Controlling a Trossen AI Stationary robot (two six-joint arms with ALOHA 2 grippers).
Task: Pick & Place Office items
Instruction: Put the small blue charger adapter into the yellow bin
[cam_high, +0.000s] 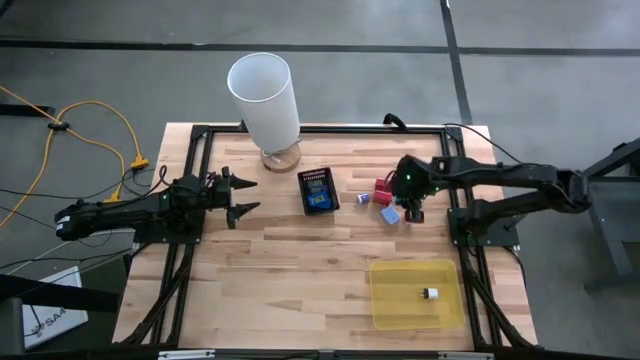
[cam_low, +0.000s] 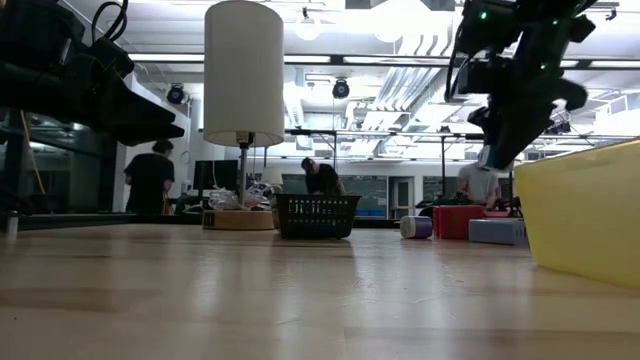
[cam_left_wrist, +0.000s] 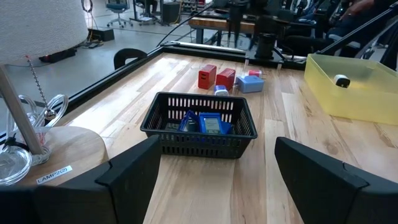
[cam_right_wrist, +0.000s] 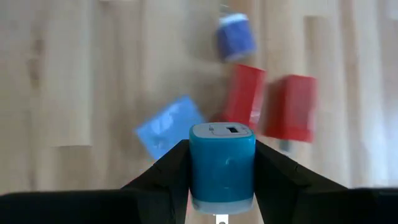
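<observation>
So far only one small white piece (cam_high: 430, 293) lies in the yellow tray (cam_high: 385, 300) near the tabletop's front right corner, and some blue pieces sit in the black mesh basket (cam_high: 319, 191). The right hand (cam_right_wrist: 222, 186) hangs above the cluster towards the back right, pinching a teal block (cam_right_wrist: 222, 165). Two red blocks (cam_right_wrist: 272, 102), a pale blue one (cam_right_wrist: 169, 126) and a purple piece (cam_right_wrist: 235, 36) remain below. The left hand (cam_high: 240, 196) waits at the left edge, fully spread and empty.

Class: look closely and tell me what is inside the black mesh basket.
The black mesh basket holds blue items; the basket wall hides their lower parts and anything beneath them.
</observation>
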